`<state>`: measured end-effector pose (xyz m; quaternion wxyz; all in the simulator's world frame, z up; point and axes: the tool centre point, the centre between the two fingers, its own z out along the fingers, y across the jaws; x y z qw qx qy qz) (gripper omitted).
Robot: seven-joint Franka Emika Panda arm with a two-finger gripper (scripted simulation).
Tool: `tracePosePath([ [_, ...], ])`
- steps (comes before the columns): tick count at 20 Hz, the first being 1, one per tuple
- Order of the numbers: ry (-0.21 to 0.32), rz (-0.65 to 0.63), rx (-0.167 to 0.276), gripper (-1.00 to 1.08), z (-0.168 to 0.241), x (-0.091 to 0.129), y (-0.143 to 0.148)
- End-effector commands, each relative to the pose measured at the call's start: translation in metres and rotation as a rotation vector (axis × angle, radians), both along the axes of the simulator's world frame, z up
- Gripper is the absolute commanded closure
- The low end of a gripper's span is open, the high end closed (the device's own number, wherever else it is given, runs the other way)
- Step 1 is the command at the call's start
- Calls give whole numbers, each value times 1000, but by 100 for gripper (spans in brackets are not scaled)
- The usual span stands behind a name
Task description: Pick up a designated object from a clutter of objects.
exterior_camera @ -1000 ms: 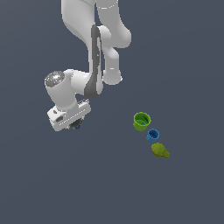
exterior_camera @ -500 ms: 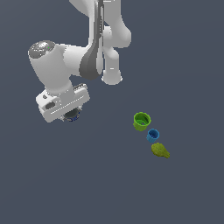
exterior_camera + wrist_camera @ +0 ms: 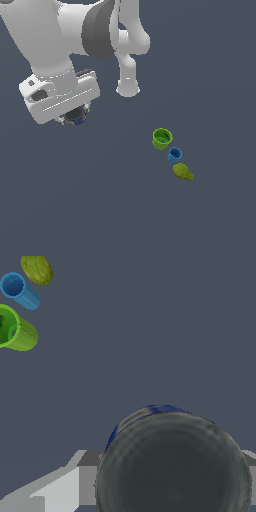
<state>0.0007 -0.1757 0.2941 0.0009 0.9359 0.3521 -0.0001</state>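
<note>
High above the floor, well apart from the green cup (image 3: pixel 161 138), blue cup (image 3: pixel 174 154) and pear (image 3: pixel 183 172), our gripper (image 3: pixel 75 117) seems clenched on the dark cup (image 3: pixel 172 461), so we judge the pick essentially done.

Claw (image 3: pixel 75 118) with dark cup (image 3: pixel 76 117) higher, nearer the exterior camera

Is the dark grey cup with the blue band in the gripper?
Yes: dark grey cup sits between the gripper fingers, off the floor.

The dark grey cup (image 3: pixel 172 463) with its blue band sits clamped between my jaws. The green cup (image 3: pixel 161 138), blue cup (image 3: pixel 174 154) and olive pear (image 3: pixel 183 172) lie in a row, well apart from it.
</note>
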Motion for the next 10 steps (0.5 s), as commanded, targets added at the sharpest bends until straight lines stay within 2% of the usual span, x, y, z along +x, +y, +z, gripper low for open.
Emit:
tracePosePath([
  [1, 1, 0, 0, 108, 24, 4, 3],
  [10, 1, 1, 1, 108, 82, 17, 8],
])
